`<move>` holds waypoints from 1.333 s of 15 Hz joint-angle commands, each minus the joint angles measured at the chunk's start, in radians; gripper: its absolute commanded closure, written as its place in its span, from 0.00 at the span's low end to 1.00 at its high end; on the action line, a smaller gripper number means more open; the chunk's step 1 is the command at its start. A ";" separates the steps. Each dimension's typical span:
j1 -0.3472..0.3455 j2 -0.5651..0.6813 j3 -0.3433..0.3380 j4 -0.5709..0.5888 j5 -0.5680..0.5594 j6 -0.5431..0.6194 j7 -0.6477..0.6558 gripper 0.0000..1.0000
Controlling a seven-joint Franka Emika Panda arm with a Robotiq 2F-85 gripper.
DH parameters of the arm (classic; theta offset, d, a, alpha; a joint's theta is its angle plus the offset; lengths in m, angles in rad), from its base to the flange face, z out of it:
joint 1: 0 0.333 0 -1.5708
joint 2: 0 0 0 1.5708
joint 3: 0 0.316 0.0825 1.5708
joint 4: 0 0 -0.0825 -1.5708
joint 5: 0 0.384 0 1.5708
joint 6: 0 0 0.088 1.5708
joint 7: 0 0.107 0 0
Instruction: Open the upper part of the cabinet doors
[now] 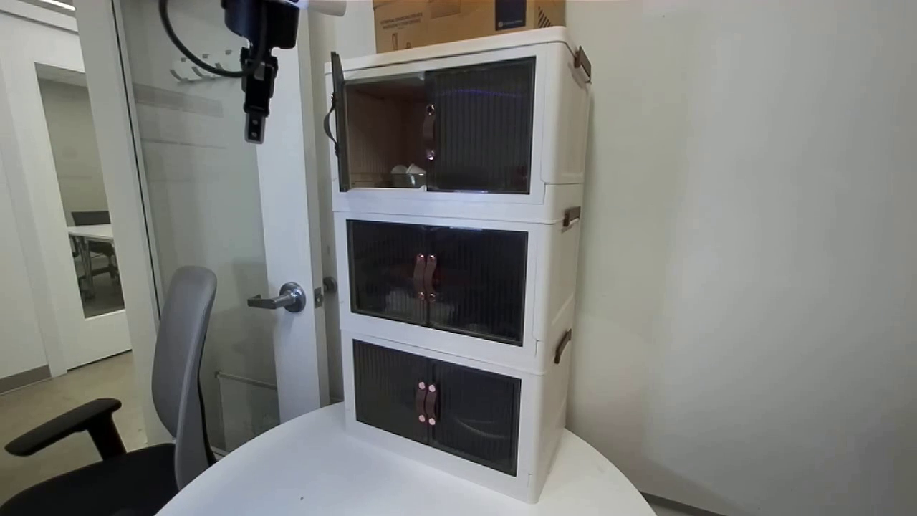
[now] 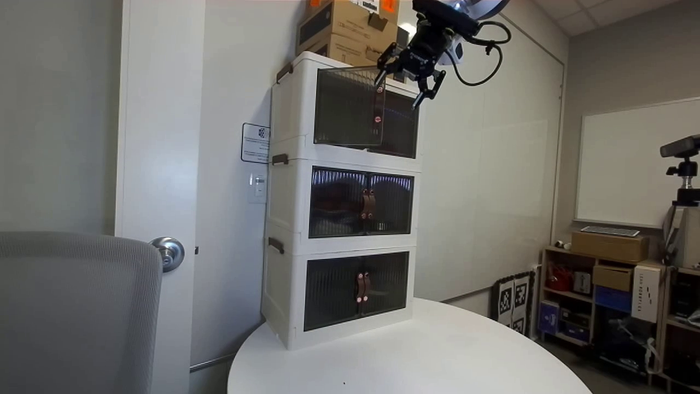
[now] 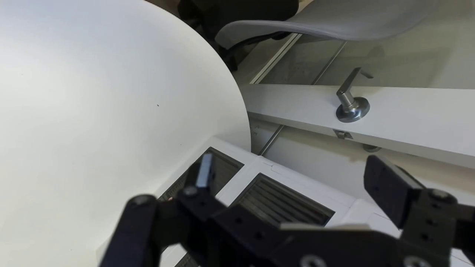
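The tall white cabinet (image 1: 560,265) has three stacked tiers with dark double doors. On the upper part of the cabinet doors, one door (image 1: 339,125) is swung outward and appears nearly edge-on in an exterior view; its panel (image 2: 347,106) faces the camera in an exterior view. Its partner (image 1: 487,129) stays closed, a coppery handle (image 1: 430,132) along its free edge. My gripper (image 2: 397,95) hangs in front of the top tier, fingers spread, holding nothing. An exterior view shows the gripper (image 1: 254,132) apart from the swung door. Below the fingertips (image 3: 206,168), the wrist view shows lower cabinet panels (image 3: 284,200).
Cardboard boxes (image 2: 355,33) sit on top of the cabinet. A small bowl (image 1: 408,178) is inside the upper tier. The cabinet stands on a round white table (image 2: 437,350). A grey chair (image 1: 185,344) and a white door with a lever handle (image 1: 290,297) are beside it.
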 commanded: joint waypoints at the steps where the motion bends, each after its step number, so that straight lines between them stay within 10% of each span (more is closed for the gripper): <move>1: 0.015 -0.042 -0.050 0.003 0.048 -0.024 -0.021 0.00; 6: -0.012 0.032 -0.048 0.000 0.043 -0.312 -0.202 0.00; 12: -0.225 -0.021 0.009 0.092 -0.195 -0.666 -0.343 0.00; 20: -0.346 -0.128 -0.022 0.087 -0.215 -0.233 -0.394 0.00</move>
